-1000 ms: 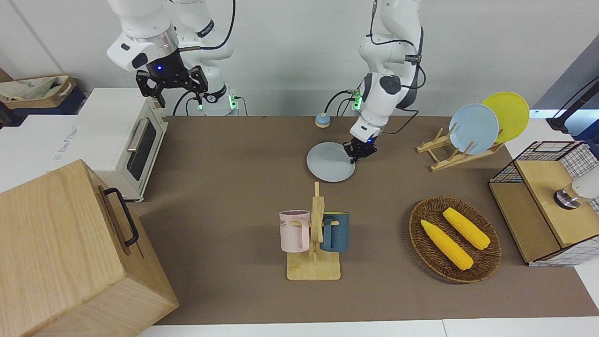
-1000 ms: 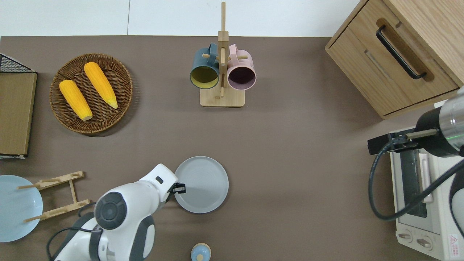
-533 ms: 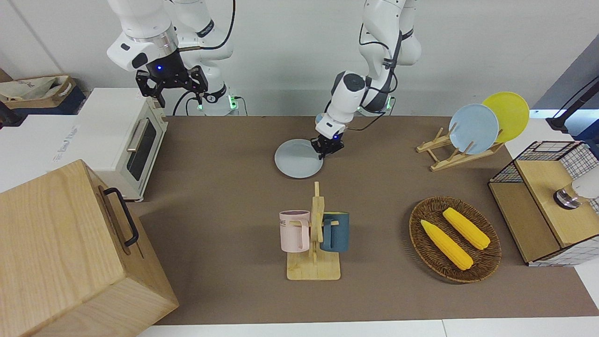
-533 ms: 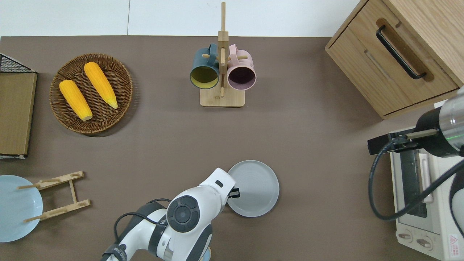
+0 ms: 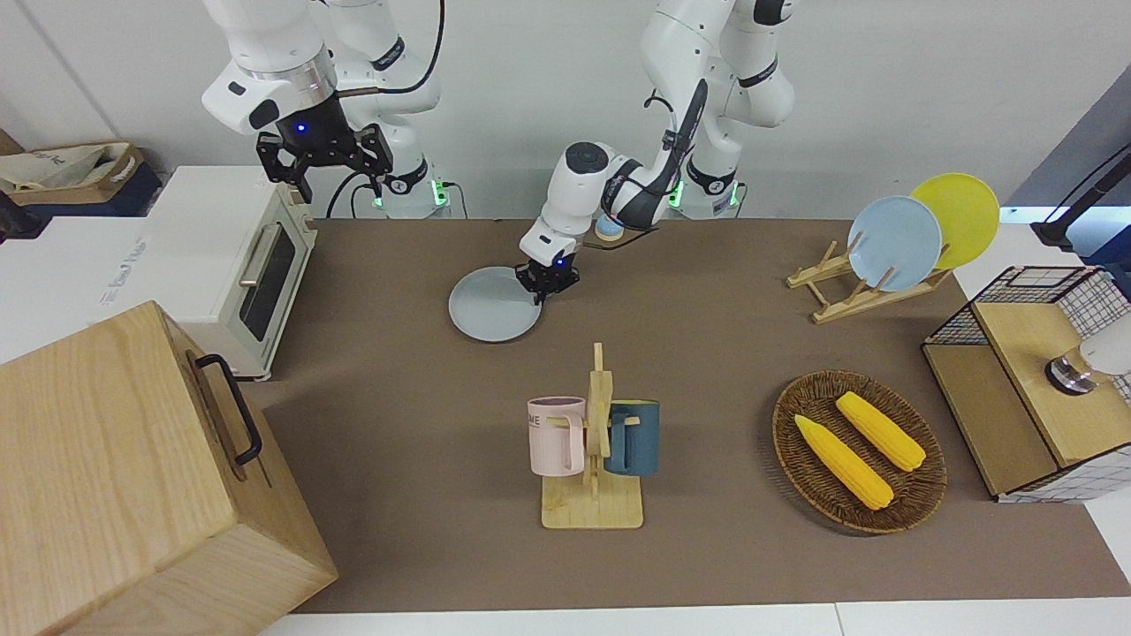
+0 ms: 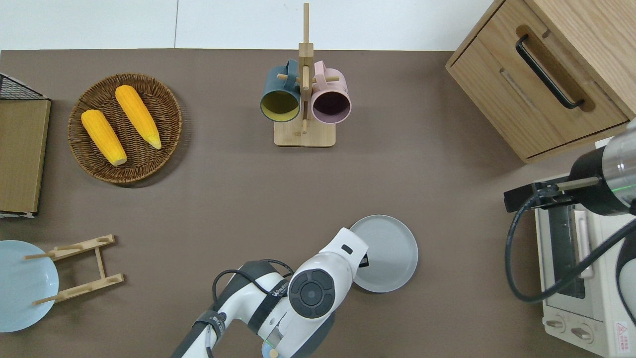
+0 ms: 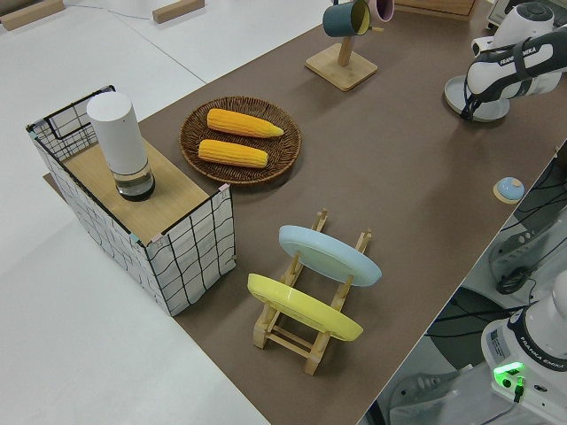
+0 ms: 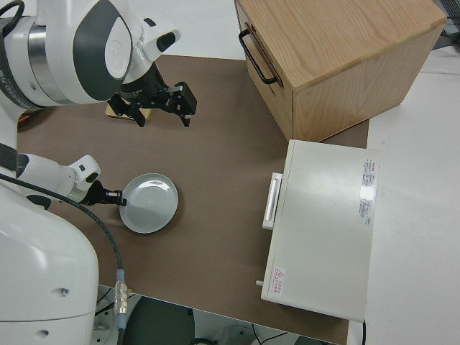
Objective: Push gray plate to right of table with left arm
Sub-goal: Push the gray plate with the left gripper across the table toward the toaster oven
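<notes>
The gray plate (image 5: 493, 305) (image 6: 387, 253) (image 8: 149, 203) lies flat on the brown table (image 5: 398, 397), nearer to the robots than the mug rack and toward the right arm's end. My left gripper (image 5: 548, 281) (image 6: 363, 261) (image 8: 108, 195) is low at the plate's rim, on the edge toward the left arm's end, touching it. The left arm reaches across the table's middle. The plate also shows in the left side view (image 7: 478, 97). My right gripper (image 5: 325, 163) (image 8: 162, 104) is parked, open and empty.
A mug rack (image 5: 592, 442) holds a pink and a blue mug. A white toaster oven (image 5: 230, 256) and a wooden cabinet (image 5: 115, 477) stand at the right arm's end. A corn basket (image 5: 857, 450), a plate rack (image 5: 892, 243) and a wire crate (image 5: 1025, 380) stand at the left arm's end.
My left arm has swept toward the right arm's end of the table, and the gray plate has slid that way ahead of the gripper. The right arm has not moved.
</notes>
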Tool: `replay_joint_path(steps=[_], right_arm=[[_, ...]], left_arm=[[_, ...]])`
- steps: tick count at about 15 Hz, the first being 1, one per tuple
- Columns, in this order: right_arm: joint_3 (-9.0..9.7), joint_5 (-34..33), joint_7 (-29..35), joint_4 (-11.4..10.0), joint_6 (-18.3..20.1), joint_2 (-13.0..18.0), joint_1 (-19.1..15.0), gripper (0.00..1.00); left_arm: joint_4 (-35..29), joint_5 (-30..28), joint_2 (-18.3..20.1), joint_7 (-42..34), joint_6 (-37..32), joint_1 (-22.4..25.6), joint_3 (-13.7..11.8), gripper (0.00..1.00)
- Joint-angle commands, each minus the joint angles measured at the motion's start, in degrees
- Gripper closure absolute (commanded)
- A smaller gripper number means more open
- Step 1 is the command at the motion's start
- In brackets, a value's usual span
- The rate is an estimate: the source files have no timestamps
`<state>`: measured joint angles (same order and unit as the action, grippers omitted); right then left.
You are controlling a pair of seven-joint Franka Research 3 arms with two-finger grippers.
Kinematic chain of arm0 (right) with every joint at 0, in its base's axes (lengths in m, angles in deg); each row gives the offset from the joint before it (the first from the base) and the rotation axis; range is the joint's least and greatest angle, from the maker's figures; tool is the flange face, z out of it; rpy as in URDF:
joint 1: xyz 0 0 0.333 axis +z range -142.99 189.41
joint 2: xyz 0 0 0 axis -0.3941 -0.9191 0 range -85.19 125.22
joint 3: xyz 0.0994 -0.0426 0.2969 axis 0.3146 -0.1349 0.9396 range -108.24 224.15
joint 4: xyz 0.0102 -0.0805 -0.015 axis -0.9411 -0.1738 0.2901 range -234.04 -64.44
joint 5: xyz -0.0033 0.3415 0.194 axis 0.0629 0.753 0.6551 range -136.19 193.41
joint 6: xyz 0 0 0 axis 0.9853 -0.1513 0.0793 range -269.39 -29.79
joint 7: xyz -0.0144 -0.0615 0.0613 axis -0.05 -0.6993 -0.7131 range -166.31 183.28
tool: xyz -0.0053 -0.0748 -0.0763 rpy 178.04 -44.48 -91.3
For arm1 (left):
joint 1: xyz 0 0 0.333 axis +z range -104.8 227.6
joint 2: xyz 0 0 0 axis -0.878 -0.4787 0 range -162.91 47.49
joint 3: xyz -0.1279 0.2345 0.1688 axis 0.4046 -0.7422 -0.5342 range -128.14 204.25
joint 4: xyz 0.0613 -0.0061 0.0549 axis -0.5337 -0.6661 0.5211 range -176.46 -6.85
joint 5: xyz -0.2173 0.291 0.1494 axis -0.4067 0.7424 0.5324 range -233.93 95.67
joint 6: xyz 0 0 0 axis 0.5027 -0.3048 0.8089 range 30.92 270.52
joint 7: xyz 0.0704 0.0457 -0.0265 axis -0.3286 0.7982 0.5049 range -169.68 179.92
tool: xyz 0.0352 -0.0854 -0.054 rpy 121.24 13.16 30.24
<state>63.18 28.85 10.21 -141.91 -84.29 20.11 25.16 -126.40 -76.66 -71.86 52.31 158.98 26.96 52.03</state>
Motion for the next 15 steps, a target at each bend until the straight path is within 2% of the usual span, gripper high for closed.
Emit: replay_joint_path(steps=[1,7,9,10,15], right_arm=[[0.32,0.5,-0.1,0.0,0.7,0.4,-0.6,0.017],[0.32,0.5,-0.1,0.0,0.7,0.4,-0.6,0.017],[0.32,0.5,-0.1,0.0,0.7,0.4,-0.6,0.017],[0.32,0.5,-0.1,0.1,0.7,0.4,-0.6,0.017],[0.23,0.5,-0.1,0.0,0.7,0.4,-0.6,0.017]], left_arm=[[6.0,2.1,-7.0,4.1,-0.1,-3.0,-0.7,1.0],[7.0,2.1,-7.1,4.2,-0.3,-3.1,-0.8,0.98],[7.0,2.2,-6.8,4.1,-0.4,-2.8,-0.9,0.14],[7.0,2.2,-6.5,4.0,-0.6,-2.8,-1.0,0.01],[6.9,2.1,-5.3,3.5,-2.3,-2.4,-1.2,0.01]])
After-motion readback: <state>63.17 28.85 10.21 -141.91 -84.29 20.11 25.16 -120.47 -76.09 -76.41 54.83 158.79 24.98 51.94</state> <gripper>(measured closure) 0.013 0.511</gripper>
